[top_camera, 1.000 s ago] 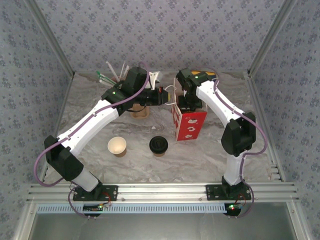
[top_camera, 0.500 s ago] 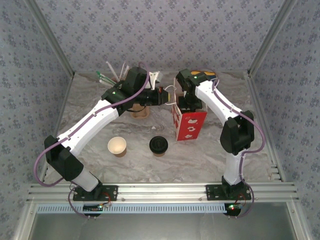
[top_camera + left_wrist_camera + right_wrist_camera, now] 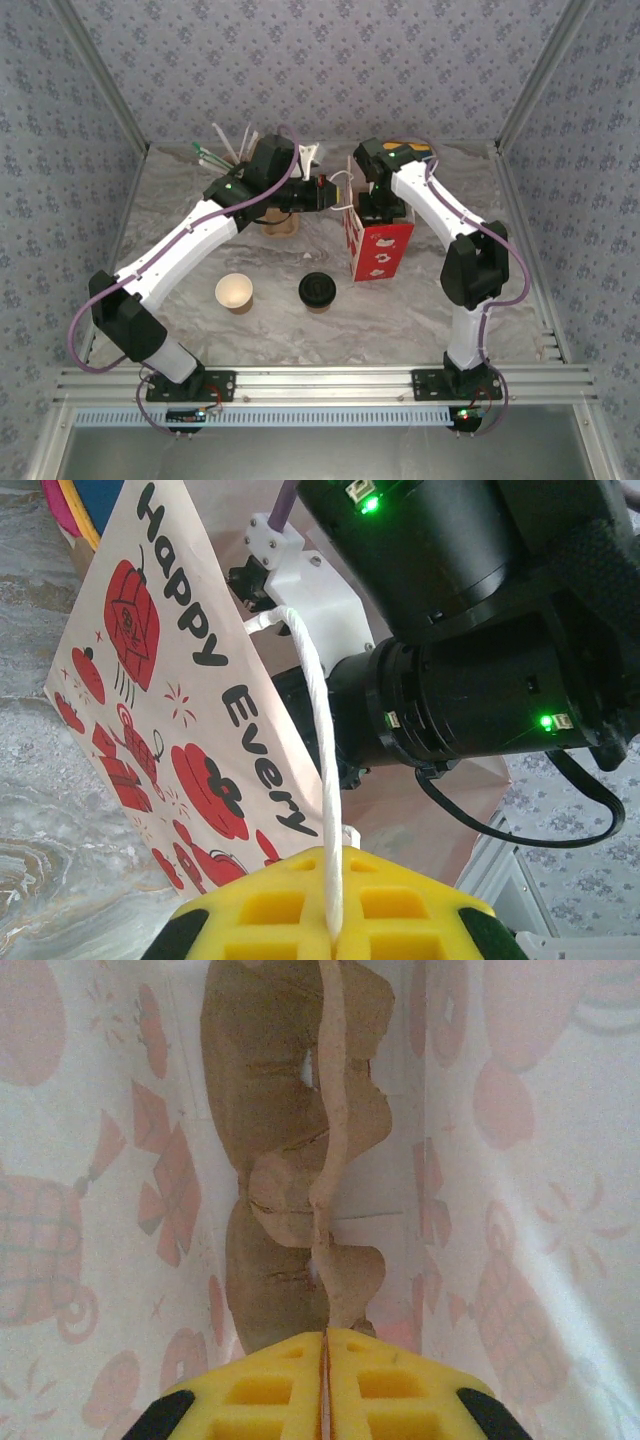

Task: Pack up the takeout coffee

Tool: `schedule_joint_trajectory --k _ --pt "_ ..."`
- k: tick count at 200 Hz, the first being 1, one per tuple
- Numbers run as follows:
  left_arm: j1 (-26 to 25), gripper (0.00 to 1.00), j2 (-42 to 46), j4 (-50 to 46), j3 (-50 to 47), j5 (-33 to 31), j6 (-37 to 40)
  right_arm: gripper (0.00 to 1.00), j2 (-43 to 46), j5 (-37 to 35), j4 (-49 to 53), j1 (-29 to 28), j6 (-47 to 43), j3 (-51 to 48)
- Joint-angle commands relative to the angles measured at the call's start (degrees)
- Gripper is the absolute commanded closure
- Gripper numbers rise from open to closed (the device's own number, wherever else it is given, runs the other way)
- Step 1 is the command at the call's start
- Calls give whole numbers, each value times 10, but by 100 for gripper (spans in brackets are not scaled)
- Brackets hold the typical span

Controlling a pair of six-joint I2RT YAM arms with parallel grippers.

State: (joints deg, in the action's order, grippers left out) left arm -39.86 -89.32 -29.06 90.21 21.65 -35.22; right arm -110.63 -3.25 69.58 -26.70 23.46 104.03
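Note:
The takeout coffee (image 3: 316, 290), a tan cup with a black lid, stands upright on the table in front of the bag, apart from both grippers. The red-and-white paper bag (image 3: 381, 247) stands upright to its right. My left gripper (image 3: 333, 938) is shut on the bag's white rope handle (image 3: 312, 740) and holds it up at the bag's left side (image 3: 332, 191). My right gripper (image 3: 325, 1345) is down inside the bag, shut on the edge of a brown pulp cup tray (image 3: 285, 1150) that stands on edge between the bag's walls.
A lidless paper cup (image 3: 234, 292) stands left of the coffee. A brown cup (image 3: 280, 226) sits under my left arm, with straws (image 3: 226, 146) behind it. The right arm (image 3: 432, 212) leans over the bag. Aluminium rails (image 3: 320, 380) border the near edge.
The right arm's elbow has shifted slightly left. Both grippers, the bag and the cups stay where they were.

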Motion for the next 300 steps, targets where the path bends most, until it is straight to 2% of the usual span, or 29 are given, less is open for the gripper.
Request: schedule_joint_trajectory --k 1,87,261,300 --pt "0 100 8 9 -3 3 2 90 0 -13 4 7 -3 -13" --pt "1 100 32 2 -21 -11 2 90 24 -57 -7 29 -10 -77" --pt "1 100 28 -4 -24 -16 -3 90 27 -122 10 2 -19 -64" --pt "2 100 28 -7 -20 -16 -1 90 27 -108 10 6 -19 -60"
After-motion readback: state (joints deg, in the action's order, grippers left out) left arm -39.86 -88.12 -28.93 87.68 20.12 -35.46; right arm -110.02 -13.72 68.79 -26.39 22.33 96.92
